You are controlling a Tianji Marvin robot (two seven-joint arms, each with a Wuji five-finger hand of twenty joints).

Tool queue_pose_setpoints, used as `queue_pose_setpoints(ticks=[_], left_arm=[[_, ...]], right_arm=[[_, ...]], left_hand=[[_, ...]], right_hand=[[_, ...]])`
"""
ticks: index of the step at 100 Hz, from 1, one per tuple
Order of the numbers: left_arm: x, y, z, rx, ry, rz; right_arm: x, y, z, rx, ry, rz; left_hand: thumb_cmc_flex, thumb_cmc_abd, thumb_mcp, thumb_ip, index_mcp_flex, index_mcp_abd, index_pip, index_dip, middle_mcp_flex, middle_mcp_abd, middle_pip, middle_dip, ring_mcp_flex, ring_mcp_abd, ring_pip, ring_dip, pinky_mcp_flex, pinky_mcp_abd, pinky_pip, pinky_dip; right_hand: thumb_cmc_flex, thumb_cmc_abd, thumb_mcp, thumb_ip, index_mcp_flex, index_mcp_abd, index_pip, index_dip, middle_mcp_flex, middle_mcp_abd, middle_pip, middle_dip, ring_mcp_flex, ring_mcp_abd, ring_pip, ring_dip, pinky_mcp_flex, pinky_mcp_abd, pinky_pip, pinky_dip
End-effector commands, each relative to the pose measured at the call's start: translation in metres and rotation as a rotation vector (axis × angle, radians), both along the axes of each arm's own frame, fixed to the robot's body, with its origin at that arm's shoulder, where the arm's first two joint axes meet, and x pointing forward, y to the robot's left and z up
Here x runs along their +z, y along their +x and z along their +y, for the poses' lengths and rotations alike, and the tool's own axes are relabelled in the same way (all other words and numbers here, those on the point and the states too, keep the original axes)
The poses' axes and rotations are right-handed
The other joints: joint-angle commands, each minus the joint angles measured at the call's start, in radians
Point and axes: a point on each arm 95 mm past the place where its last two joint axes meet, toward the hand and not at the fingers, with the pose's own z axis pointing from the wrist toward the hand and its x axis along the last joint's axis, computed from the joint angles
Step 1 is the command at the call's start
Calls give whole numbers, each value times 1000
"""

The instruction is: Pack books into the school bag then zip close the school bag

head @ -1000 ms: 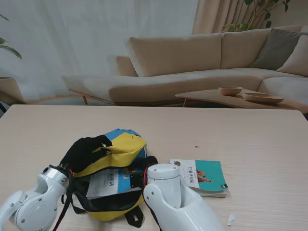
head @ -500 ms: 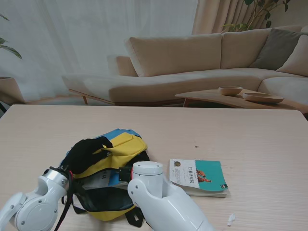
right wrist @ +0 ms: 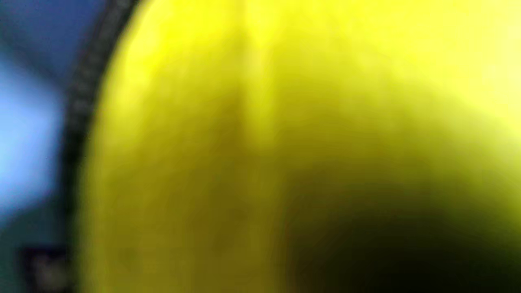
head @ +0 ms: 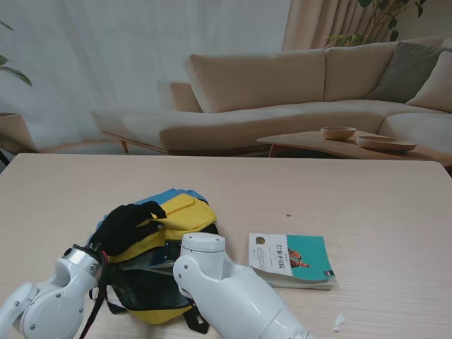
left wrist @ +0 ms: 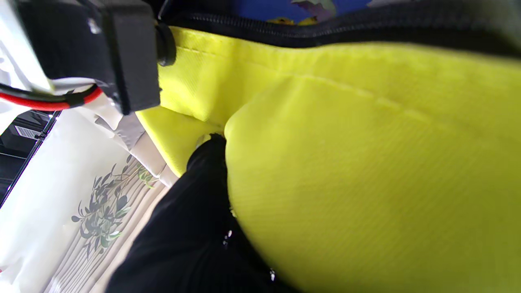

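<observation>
Stand view: school bag (head: 152, 265), yellow, blue and black, on the counter (head: 353, 205) at my near left. Left robot hand (head: 123, 226), black-gloved, clamped on the bag's yellow upper flap. Right arm (head: 226, 296) reaches into the bag's mouth; right robot hand hidden, so I cannot tell its state. Book (head: 293, 260) with teal cover flat just right of the bag.

Left wrist view: black finger (left wrist: 203, 171) pressed into a fold of yellow fabric (left wrist: 366, 162); black zipper track (left wrist: 325, 28) along the edge.

Right wrist view: blurred yellow fabric (right wrist: 285, 101) close up; fingers not visible.
</observation>
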Motion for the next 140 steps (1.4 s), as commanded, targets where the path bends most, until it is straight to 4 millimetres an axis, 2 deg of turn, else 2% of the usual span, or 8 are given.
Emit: queue_pose_setpoints(ticks=[1, 23, 37, 52, 66, 89, 114, 140], left_arm=[[3, -2, -4, -16, -2, 2], [4, -2, -5, -18, 2, 1], [4, -1, -5, -19, 3, 2], [4, -2, -4, -17, -2, -3], [5, -1, -4, -16, -4, -6], [5, -1, -3, -8, -9, -9], [7, 0, -1, -1, -5, -17], [5, 5, 3, 13, -5, -11]], right_arm=[[10, 1, 13, 9, 40, -18], [8, 6, 19, 0, 27, -21], [5, 7, 18, 31, 2, -46], [4, 7, 13, 74, -45, -78], [5, 7, 8, 112, -80, -100], [11, 5, 1, 152, -116, -136], [17, 0, -10, 160, -111, -165], [22, -7, -28, 145, -97, -183]], left_hand=[[74, 50, 9, 14, 19, -35, 141, 76, 14, -15, 37, 0, 3, 26, 17, 25, -14, 26, 35, 19], [74, 50, 9, 14, 19, -37, 140, 75, 15, -16, 37, 0, 4, 26, 17, 25, -13, 27, 36, 19], [74, 51, 9, 14, 17, -37, 140, 75, 14, -17, 37, 0, 3, 24, 16, 25, -13, 26, 36, 19], [74, 50, 9, 13, 19, -37, 140, 75, 15, -17, 37, 0, 4, 24, 17, 26, -13, 25, 36, 19], [74, 50, 10, 13, 19, -37, 140, 75, 16, -16, 37, 0, 5, 25, 17, 26, -13, 26, 36, 19], [74, 51, 10, 13, 18, -34, 140, 74, 14, -15, 37, 0, 4, 25, 17, 26, -12, 27, 36, 19], [74, 50, 10, 12, 17, -34, 141, 74, 15, -17, 39, 0, 5, 26, 18, 27, -10, 26, 37, 20], [74, 50, 12, 13, 17, -34, 142, 74, 15, -15, 39, -1, 5, 25, 18, 27, -11, 28, 37, 20]], right_hand=[[101, 134, 114, 9, 95, -161, 220, 21, -12, -7, 6, -3, 73, -27, 3, -9, 29, -5, -7, -14], [100, 137, 111, 9, 78, -161, 217, 10, -21, -11, 2, -3, 64, -32, -6, -11, 22, -14, -17, -23], [69, 107, 86, 30, -41, -120, 176, -225, -69, 0, -111, 0, 0, -38, -127, -33, -23, -43, -74, -65], [15, 76, 54, 66, -167, -68, 95, -326, -180, -1, -175, 3, -97, -60, -285, -68, -99, -57, -158, -91], [-113, 40, 93, 187, -268, -1, -54, -274, -321, 13, -197, 14, -197, -68, -439, -93, -176, -55, -249, -109], [-167, 43, 44, 183, -504, 106, -104, -361, -564, 83, -252, -7, -369, -33, -681, -186, -284, -87, -435, -179], [-177, 60, 28, 182, -652, 152, -198, -474, -795, 85, -250, -29, -491, -45, -935, -318, -322, -151, -834, -431], [-174, 53, 55, 186, -673, 155, -206, -485, -825, 80, -245, -31, -524, -47, -942, -322, -340, -148, -920, -440]])
